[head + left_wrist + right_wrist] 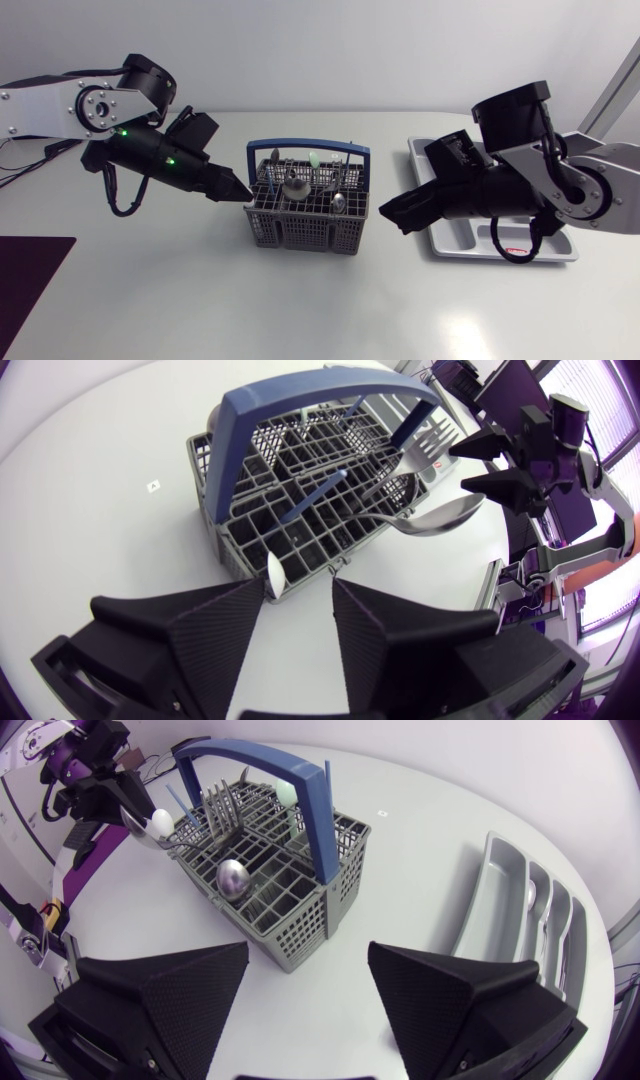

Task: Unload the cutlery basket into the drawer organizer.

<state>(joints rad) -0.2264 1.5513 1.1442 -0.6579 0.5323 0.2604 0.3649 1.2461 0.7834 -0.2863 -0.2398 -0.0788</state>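
Note:
The grey cutlery basket [306,222] with a blue handle [308,146] stands mid-table, holding spoons [295,189], forks and a pale green utensil [314,158]. My left gripper [238,190] sits at the basket's left rim; in its wrist view it [298,586] is open, with a white utensil tip [275,572] just ahead of one finger. My right gripper [393,213] hangs between basket and organizer, open and empty [308,952], with the basket [300,910] ahead of it. The grey drawer organizer [446,245] lies at the right, partly hidden under the right arm.
A dark mat [30,275] lies at the table's front left corner. Bare white tabletop stretches in front of the basket. In the right wrist view the organizer's long compartments [500,890] run beside the gripper.

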